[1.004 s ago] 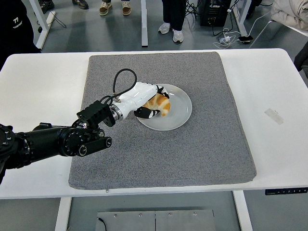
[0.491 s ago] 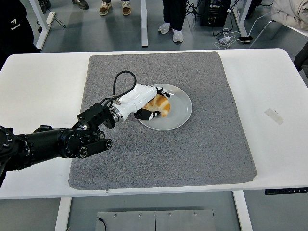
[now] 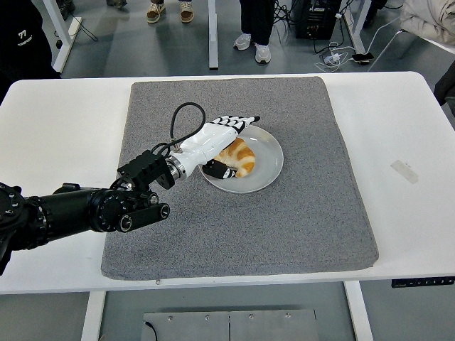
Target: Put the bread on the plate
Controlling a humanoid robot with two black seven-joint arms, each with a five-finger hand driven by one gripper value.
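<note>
An orange-brown bread roll (image 3: pixel 238 157) lies on the pale grey round plate (image 3: pixel 266 167), toward its left half. My left hand (image 3: pixel 229 138) hovers over the plate's left rim, white-backed with black fingertips. Its fingers (image 3: pixel 240 121) are stretched out flat toward the plate's far edge, and the thumb (image 3: pixel 219 170) sticks out below the bread. The hand holds nothing; the bread rests free between the thumb and the fingers. The left arm (image 3: pixel 78 209) runs in black from the left edge. No right arm shows.
The plate sits on a grey mat (image 3: pixel 242 220) that covers the middle of the white table (image 3: pixel 398 128). A small strip of tape (image 3: pixel 404 171) lies on the table at right. People's feet (image 3: pixel 252 42) and table legs show beyond the far edge.
The left hand's fingers, curled around the bread before, have spread out and lifted off it. The bread now lies released on the plate.
</note>
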